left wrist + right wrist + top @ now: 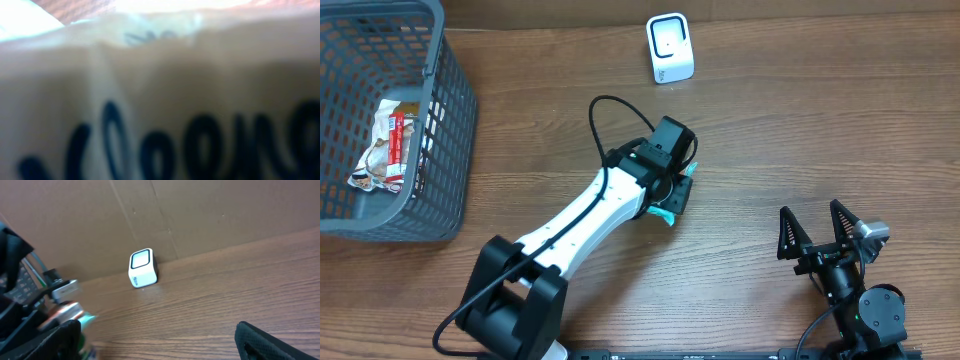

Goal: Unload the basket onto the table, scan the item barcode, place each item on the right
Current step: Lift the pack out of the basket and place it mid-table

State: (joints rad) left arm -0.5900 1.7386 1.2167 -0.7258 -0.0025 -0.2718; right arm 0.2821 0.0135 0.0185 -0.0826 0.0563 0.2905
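L gripper (668,200) is down at worktop (800,120) centre, arm reaching in from 7 o'clock. Its fingers are hidden under the wrist from above and out of its own cam, so can't tell if apart or clamped. L wrist cam is filled by a cream packet (160,90) w/ dark lettering, blurred, v. close; from overhead the packet's teal ends stick out from beneath the gripper. White scanner (670,48) stands at 12 o'clock near the far edge, well apart from L gripper. R gripper (816,230) sits at 4 o'clock, fingers wide apart, nothing between them. Grey basket (455,120) at 10 o'clock holds wrappers (388,145).
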